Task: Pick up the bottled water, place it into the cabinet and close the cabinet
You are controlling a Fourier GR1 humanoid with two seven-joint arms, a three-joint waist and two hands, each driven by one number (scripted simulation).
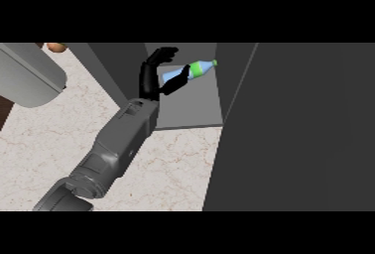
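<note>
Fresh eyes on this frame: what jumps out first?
The clear plastic water bottle with green label and cap lies tilted inside the open grey cabinet at upper centre. A black hand on a grey forearm reaches up from lower left beside it, fingers mostly open. The dark grey cabinet door fills the right side.

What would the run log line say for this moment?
stage: placing | bottled water: inside cabinet | left hand: open beside bottle | cabinet door: open
</note>
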